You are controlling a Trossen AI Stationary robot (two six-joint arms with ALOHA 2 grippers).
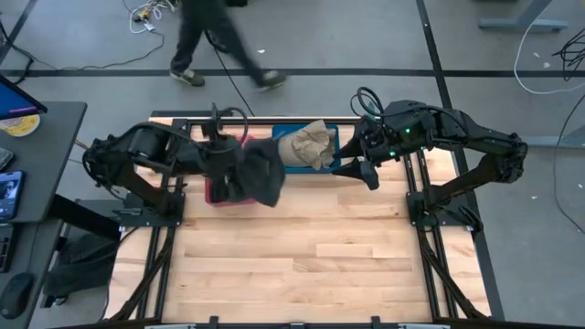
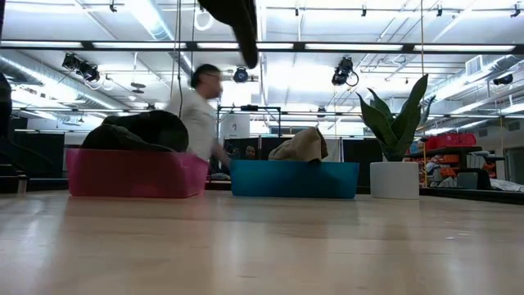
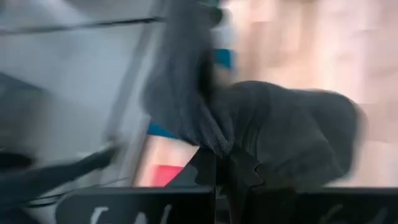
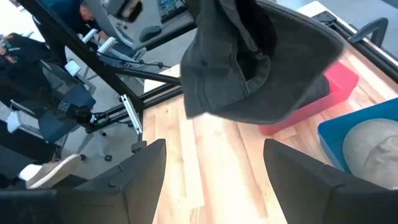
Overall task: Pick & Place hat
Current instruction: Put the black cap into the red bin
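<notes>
Your left gripper [image 1: 239, 164] pinches the floppy dark grey fabric hat [image 1: 260, 174], lifted.
Blue plastic bin [image 1: 288, 164] lies at roughly three o'clock; right gripper [image 4: 214, 162] waits wide.

— Where am I looking from?
— My high camera stares straight down on the whole desk [image 1: 302, 256]. The low one sits at desk height, facing the room.
— And the wrists?
— Each rides close behind its pincer. The right wrist and high views share the pink bin [image 4: 323, 93] and blue bin [image 1: 297, 164].
</notes>
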